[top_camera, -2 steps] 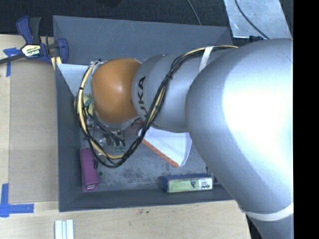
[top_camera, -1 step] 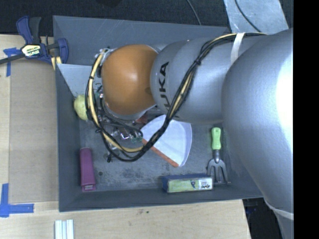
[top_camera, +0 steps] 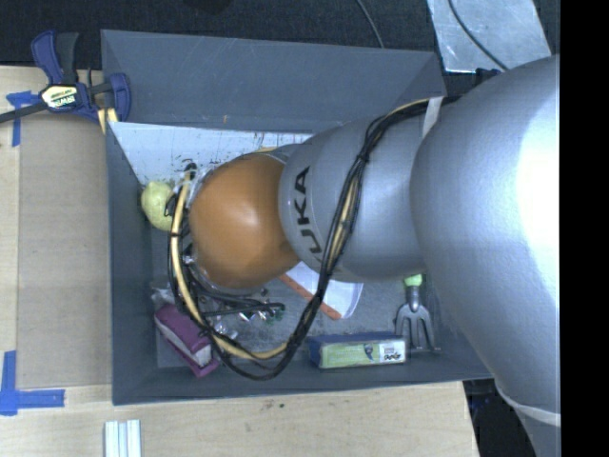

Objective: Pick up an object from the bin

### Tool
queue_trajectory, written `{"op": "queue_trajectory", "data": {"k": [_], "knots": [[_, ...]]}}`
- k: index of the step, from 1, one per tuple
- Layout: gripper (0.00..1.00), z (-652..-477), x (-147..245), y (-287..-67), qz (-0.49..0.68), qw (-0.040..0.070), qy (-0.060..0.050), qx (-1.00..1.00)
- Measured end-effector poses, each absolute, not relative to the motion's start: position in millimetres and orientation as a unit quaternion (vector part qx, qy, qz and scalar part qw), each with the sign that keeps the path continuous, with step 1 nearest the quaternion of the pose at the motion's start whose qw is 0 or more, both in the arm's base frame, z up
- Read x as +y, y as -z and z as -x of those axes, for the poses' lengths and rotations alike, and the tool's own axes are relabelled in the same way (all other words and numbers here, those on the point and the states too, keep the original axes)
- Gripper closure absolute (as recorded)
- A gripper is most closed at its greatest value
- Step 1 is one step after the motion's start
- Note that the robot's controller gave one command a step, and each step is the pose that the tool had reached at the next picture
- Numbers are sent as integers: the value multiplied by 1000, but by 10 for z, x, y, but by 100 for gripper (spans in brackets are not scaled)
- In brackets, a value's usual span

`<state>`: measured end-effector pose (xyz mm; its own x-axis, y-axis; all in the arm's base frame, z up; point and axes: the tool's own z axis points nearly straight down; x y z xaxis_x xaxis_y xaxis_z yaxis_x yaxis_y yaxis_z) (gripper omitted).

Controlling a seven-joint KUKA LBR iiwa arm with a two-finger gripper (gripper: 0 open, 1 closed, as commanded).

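Observation:
My gripper [top_camera: 236, 314] shows as dark metal parts below the orange wrist cover, low over the bin's front left area. Just left of and below it lies a small purple box [top_camera: 185, 339], close to the front left corner. A yellow-green rounded fruit-like thing [top_camera: 156, 204] rests against the left wall, further back. A white flat piece with an orange stick on it [top_camera: 333, 301] lies to the right of the gripper, partly hidden under the arm.
A yellow-green oblong pack with a white label [top_camera: 359, 353] lies along the front wall. A grey fork-like tool with a green tip [top_camera: 416, 318] sits at the front right. The arm and its cables hide the bin's middle and right.

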<state>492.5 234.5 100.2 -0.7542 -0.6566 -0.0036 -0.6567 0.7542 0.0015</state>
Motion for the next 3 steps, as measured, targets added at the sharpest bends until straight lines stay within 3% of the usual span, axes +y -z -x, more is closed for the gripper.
{"op": "queue_trajectory", "data": {"k": [1, 2, 3], "knots": [[0, -5403, 2329, -754, 425, 6, 6, 905], [100, -5640, 2371, -783, 723, 10, 7, 691], [100, -5638, 2373, -784, 723, 9, 7, 691]]}}
